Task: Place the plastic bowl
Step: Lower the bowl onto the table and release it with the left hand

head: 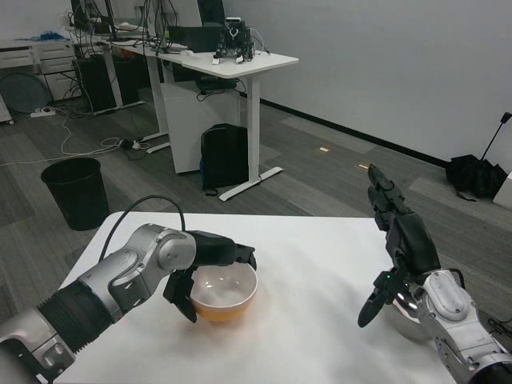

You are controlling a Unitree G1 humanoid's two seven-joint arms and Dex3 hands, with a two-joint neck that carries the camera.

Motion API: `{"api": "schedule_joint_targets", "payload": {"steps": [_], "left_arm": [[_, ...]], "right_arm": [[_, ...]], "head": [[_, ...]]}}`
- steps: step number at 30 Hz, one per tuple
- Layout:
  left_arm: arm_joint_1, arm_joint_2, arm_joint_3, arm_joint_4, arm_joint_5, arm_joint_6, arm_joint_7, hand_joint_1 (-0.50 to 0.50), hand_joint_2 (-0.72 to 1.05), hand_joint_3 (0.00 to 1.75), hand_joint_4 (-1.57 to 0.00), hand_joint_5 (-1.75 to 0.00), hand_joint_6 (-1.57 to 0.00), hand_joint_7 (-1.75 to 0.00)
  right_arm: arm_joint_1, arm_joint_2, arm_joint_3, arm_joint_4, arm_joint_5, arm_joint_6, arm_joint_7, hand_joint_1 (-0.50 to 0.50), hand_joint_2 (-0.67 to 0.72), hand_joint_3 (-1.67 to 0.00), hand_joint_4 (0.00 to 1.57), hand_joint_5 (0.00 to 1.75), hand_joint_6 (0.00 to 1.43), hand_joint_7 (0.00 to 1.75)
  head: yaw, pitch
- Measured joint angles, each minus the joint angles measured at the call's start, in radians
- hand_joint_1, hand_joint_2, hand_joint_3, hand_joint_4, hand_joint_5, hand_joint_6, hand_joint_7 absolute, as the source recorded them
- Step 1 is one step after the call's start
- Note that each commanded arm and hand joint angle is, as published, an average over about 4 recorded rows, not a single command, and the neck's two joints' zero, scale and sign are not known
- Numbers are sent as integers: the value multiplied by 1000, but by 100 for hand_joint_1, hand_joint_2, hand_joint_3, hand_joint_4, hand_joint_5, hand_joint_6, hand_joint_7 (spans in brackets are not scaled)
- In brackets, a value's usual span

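The plastic bowl (225, 294), orange outside and white inside, stands upright on the white table (312, 264) left of the middle, with nothing in it. My left hand (210, 262) holds it by the rim: fingers lie over the far edge and the thumb runs down the near left side. My right hand (398, 240) is raised above the table's right side, well apart from the bowl, fingers spread and nothing in it.
Beyond the table lie a grey carpet floor, a black waste bin (77, 190) at the left, a white desk (228, 64) with a black backpack (223, 157) under it, and a dark bag (476, 173) by the far right wall.
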Motion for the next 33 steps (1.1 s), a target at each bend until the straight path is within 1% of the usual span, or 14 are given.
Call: {"api": "schedule_joint_targets", "payload": {"steps": [2,5,7,9,11,12,16,19,21,23,25,28,30,33], "left_arm": [[7,-4,1,6,-15,-2,2,-50,78,148,-95,-175,-26,-49],[15,-11,8,18,-27,-5,4,-50,87,148,-88,-175,-30,-49],[16,-17,14,26,-38,-8,6,-50,91,122,-86,-175,-41,-49],[18,-23,20,32,-51,-11,8,-50,94,74,-88,-175,-51,-49],[19,-28,23,34,-60,-15,9,-50,94,46,-90,-175,-52,-49],[19,-30,24,34,-62,-16,10,-50,96,39,-90,-175,-52,-49],[20,-30,27,35,-64,-17,10,-50,103,37,-94,-175,-45,-49],[20,-30,28,35,-63,-17,10,-50,105,28,-89,-175,-31,-49],[20,-30,28,35,-63,-17,10,-50,105,26,-79,-175,-20,-45],[20,-30,29,36,-62,-18,10,-50,103,28,-62,-175,-7,-40],[21,-30,29,36,-56,-19,10,-50,96,37,-47,-175,0,-35],[22,-31,33,37,-30,-24,10,-50,87,48,-27,-175,0,-21],[22,-30,35,35,-11,-25,13,-50,87,39,-17,-175,0,-12],[22,-30,38,32,6,-25,18,-50,87,26,-4,-175,0,-7]], "right_arm": [[0,0,0,0,0,0,0,-42,53,0,0,0,0,0],[0,0,0,0,1,0,0,-42,53,0,0,0,0,0],[0,0,0,0,3,0,0,-42,53,0,0,0,0,0],[0,0,0,0,5,0,0,-42,53,0,0,0,0,0],[0,0,0,0,6,0,0,-42,53,0,0,0,0,0],[0,0,0,0,6,0,0,-42,53,0,0,0,0,0],[0,0,0,0,6,0,0,-42,53,0,0,0,0,0],[0,0,0,0,6,0,0,-42,53,0,0,0,0,0],[0,0,0,0,6,0,0,-42,53,0,0,0,0,0],[0,0,0,0,6,0,0,-42,53,0,0,0,0,0],[0,0,0,0,6,0,0,-42,53,0,0,0,0,0],[0,0,0,0,6,0,0,-42,53,0,0,0,0,0],[0,0,0,0,6,0,0,-42,53,0,0,0,0,0],[0,0,0,0,6,0,0,-42,53,0,0,0,0,0]], "head": [[-4,-5],[-9,-13],[-9,-20],[-8,-27],[-6,-33],[-5,-38],[-4,-50],[-5,-57],[-5,-60],[-5,-62],[-4,-63],[-2,-62],[-1,-61],[-1,-60]]}}
